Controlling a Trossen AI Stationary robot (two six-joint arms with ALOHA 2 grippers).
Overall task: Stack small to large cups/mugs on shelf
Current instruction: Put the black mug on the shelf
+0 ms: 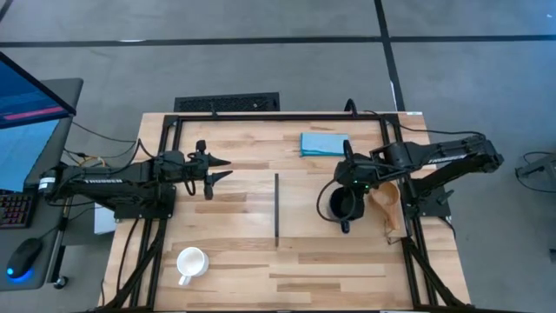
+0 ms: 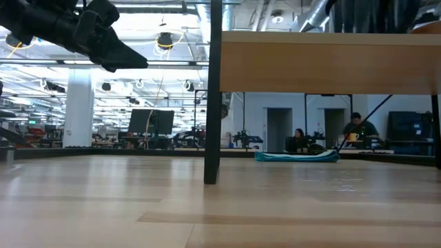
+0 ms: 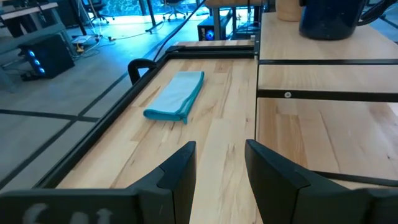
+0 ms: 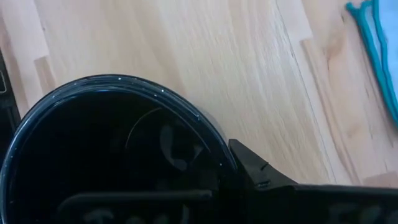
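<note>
You are gripping the black mug (image 1: pixel 345 205) by its rim with the right gripper (image 1: pixel 347 185), at centre right of the high view, over the shelf (image 1: pixel 339 228). One finger is reaching inside the mug, the other is pressing its outside wall. The tan wooden cup (image 1: pixel 387 207) is lying just right of it, by the table's edge. The white mug (image 1: pixel 190 262) is waiting at lower left, well apart and untouched. Your left gripper (image 1: pixel 217 169) is hanging at centre left with its fingers apart, holding nothing. By my judgement you are early in the task: nothing is stacked yet, and all three cups are left to nest.
</note>
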